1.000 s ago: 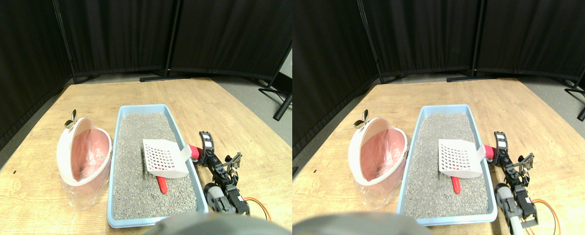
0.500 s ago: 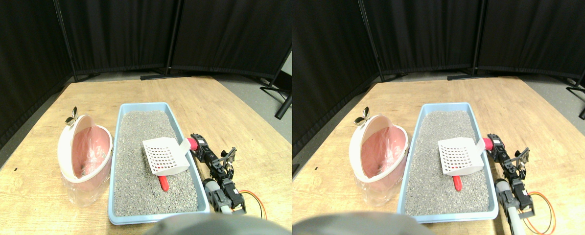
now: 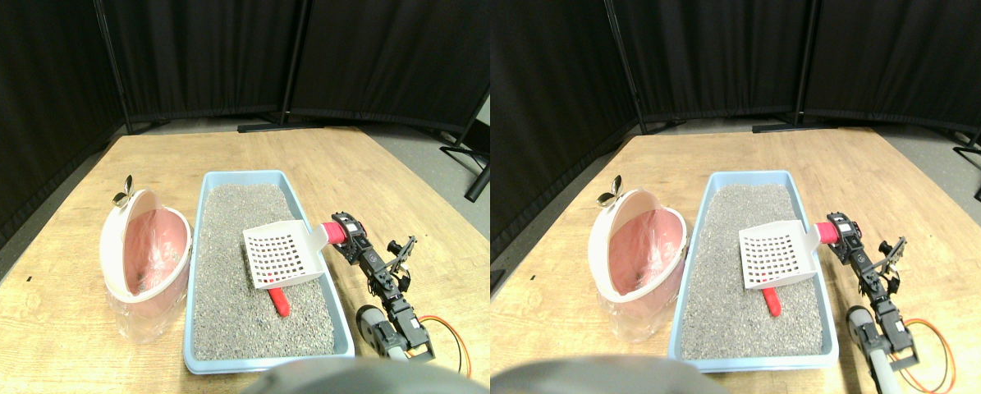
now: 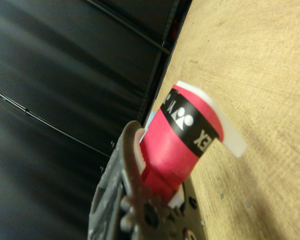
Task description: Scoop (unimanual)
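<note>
Right gripper (image 3: 344, 232), centre-right of frame: jaws clamped on red-wrapped handle (image 3: 334, 234) of white slotted scoop (image 3: 281, 257). Scoop over right-middle of blue litter tray (image 3: 198, 271), above grey litter (image 3: 236, 271). Red object (image 3: 278, 302) on litter just below scoop. Pink bin (image 3: 147, 254) left of tray.

You see a white slotted scoop (image 3: 281, 256) tilted above the grey litter (image 3: 248, 279), its red-wrapped handle (image 3: 336, 233) pointing right over the rim of the light blue tray (image 3: 203, 271). A small red piece (image 3: 278, 302) lies on the litter just below the scoop. A pink lined bin (image 3: 147, 254) stands just left of the tray.
</note>
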